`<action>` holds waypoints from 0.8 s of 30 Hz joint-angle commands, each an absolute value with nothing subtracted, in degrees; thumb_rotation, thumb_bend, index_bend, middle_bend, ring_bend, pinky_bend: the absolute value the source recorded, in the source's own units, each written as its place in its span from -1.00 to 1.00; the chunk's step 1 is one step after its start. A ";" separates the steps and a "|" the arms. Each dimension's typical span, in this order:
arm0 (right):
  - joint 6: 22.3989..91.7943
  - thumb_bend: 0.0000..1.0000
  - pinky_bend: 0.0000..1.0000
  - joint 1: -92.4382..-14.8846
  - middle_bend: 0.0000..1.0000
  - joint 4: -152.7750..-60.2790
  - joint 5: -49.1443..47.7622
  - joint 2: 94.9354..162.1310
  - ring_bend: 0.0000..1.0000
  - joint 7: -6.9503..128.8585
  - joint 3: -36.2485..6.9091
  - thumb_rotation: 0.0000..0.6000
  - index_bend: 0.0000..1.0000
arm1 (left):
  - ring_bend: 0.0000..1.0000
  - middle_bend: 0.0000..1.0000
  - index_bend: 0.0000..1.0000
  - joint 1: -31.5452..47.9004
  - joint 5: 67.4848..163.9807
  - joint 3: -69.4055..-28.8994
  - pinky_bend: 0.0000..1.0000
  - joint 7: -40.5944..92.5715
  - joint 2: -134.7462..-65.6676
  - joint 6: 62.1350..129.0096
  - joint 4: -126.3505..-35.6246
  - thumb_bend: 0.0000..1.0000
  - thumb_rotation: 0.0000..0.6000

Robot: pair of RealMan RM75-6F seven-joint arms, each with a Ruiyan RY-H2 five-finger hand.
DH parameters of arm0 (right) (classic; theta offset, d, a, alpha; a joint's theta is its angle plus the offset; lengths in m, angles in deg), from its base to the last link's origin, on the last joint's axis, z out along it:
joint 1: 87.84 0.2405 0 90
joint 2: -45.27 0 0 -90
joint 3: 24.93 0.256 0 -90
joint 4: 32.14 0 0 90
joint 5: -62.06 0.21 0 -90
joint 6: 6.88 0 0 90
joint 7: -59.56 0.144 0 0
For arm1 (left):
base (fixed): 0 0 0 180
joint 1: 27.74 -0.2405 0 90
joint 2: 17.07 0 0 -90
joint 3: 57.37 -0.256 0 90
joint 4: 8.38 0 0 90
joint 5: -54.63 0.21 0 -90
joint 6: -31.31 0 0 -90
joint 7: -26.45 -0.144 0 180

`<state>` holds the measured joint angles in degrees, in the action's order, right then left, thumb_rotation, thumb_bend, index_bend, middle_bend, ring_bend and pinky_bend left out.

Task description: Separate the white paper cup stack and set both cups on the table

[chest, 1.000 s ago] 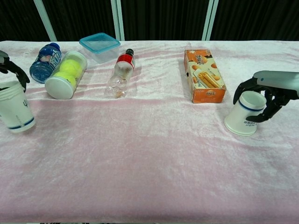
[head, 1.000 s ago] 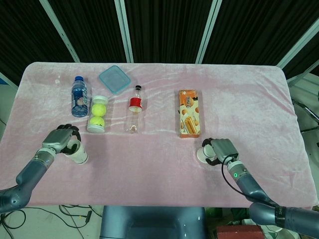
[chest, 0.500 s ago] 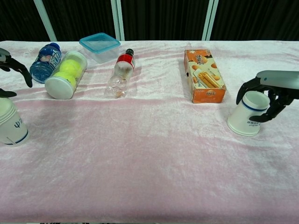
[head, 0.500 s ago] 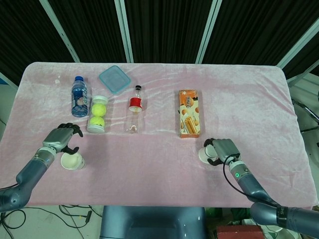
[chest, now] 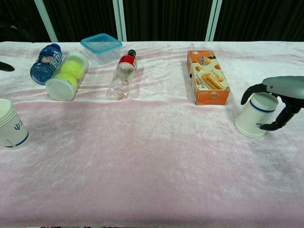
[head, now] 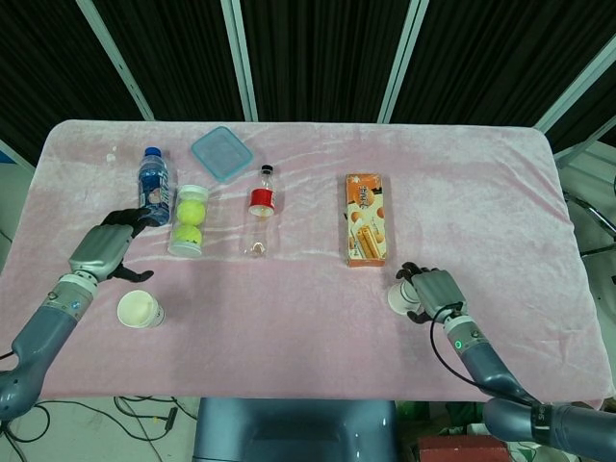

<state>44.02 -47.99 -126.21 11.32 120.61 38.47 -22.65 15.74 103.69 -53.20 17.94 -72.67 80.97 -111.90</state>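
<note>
One white paper cup (head: 140,310) (chest: 10,129) with a blue band stands upright on the pink cloth at the front left, with nothing touching it. My left hand (head: 104,252) hovers behind it with its fingers apart and holds nothing; in the chest view only a fingertip (chest: 5,66) shows at the left edge. The second white cup (head: 398,298) (chest: 254,116) sits mouth down on the cloth at the front right, leaning a little. My right hand (head: 435,289) (chest: 280,97) holds it, fingers curled around its sides.
Along the back lie a blue water bottle (head: 152,186), a clear tube of tennis balls (head: 188,220), a blue-lidded box (head: 220,153), a red-labelled bottle (head: 260,213) and an orange biscuit box (head: 366,218). The cloth-covered table (head: 289,308) stretches well in front of both cups.
My left hand let go of its cup, which now stands upright, and drew back toward the far left. My right hand shifted its cup slightly to the right.
</note>
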 commanded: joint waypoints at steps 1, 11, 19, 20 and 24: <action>43.07 -0.84 -0.50 -47.35 -1.00 -128.45 12.86 118.49 -0.64 37.86 -22.20 1.00 -0.93 | -1.00 -0.93 -0.66 15.13 104.49 -52.60 -1.00 19.33 -71.75 80.43 -112.41 -0.65 1.00; 49.00 -0.90 -0.58 -51.76 -1.00 -136.79 9.20 106.51 -0.70 44.15 -19.71 1.00 -1.00 | -1.00 -0.99 -0.70 10.03 115.67 -51.56 -1.00 24.56 -68.69 85.87 -113.74 -0.66 1.00; 66.59 -0.90 -0.59 -62.96 -1.00 -128.00 -3.97 106.14 -0.70 49.15 -22.70 1.00 -1.00 | -1.00 -0.99 -0.70 0.84 125.00 -54.60 -1.00 27.26 -66.07 97.24 -116.53 -0.65 1.00; 68.50 -0.90 -0.59 -64.30 -1.00 -126.11 -5.89 106.76 -0.70 50.48 -23.20 1.00 -1.00 | -1.00 -0.99 -0.70 -0.53 126.62 -55.41 -1.00 27.91 -65.81 98.51 -116.67 -0.65 1.00; 73.27 -0.90 -0.59 -68.40 -1.00 -120.70 -12.06 107.98 -0.69 54.35 -25.64 1.00 -1.00 | -1.00 -0.99 -0.70 -5.86 133.67 -58.91 -1.00 30.15 -65.69 103.81 -115.99 -0.65 1.00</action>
